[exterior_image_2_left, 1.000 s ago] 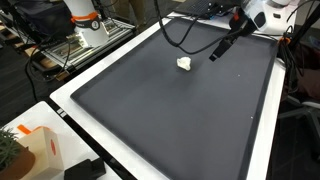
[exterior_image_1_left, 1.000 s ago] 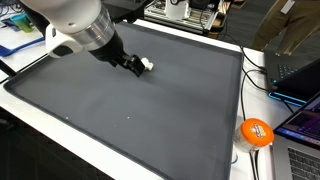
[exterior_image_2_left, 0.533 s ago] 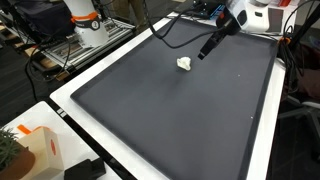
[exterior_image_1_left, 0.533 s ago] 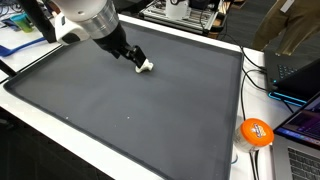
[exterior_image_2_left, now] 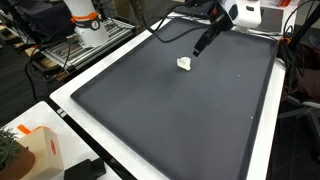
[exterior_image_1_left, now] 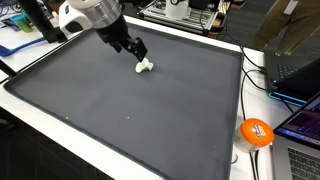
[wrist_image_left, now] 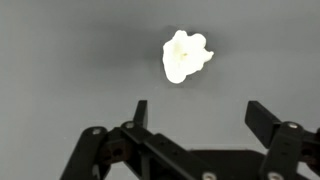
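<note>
A small white crumpled lump (exterior_image_1_left: 145, 66) lies on the dark grey mat (exterior_image_1_left: 130, 110) toward its far side; it also shows as a pale lump (exterior_image_2_left: 185, 63) on the mat (exterior_image_2_left: 170, 110). My gripper (exterior_image_1_left: 138, 48) hangs just above and behind it, apart from it, and appears in the other exterior view as a thin dark gripper (exterior_image_2_left: 199, 46). In the wrist view the gripper (wrist_image_left: 200, 115) stands open with nothing between its fingers, and the white lump (wrist_image_left: 185, 55) lies on the mat ahead of the fingertips.
A clear jar with an orange lid sits off the mat's corner next to laptops (exterior_image_1_left: 295, 75) and cables. A white border (exterior_image_2_left: 70, 95) frames the mat. A second robot base (exterior_image_2_left: 88, 22) and a cardboard box (exterior_image_2_left: 35, 150) stand beyond the edge.
The arm has pulled back and up across the mat, so the gripper now hangs behind the white lump. The lump has not moved. The jaws stayed open.
</note>
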{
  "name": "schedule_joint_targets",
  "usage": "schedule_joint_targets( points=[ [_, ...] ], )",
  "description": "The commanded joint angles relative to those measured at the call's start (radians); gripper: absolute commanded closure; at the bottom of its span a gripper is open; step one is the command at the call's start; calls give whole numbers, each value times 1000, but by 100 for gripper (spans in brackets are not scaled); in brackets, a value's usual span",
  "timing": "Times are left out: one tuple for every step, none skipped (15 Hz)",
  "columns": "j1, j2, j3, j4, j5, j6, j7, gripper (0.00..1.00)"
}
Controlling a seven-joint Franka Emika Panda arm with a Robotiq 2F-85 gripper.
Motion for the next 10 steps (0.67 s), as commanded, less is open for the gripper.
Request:
schedule_joint_targets(
  points=[
    [-19,-79,-5,-168,8,148,0,0],
    [-30,-112,-5,-237,22,199,-4,0],
    [-38,-133,-6,-281,30,232,-4,0],
    [-53,-163,-4,-329,50,277,-5,0],
    [-66,-195,-2,-378,71,335,-5,0],
    [-77,-229,2,-426,95,390,-11,0],
    [-86,-263,6,-475,117,438,-24,0],
    [-96,-300,14,-523,145,478,-44,0],
    [-104,-340,20,-573,169,502,-71,0],
    [-109,-380,23,-623,188,509,-98,0]
  ],
)
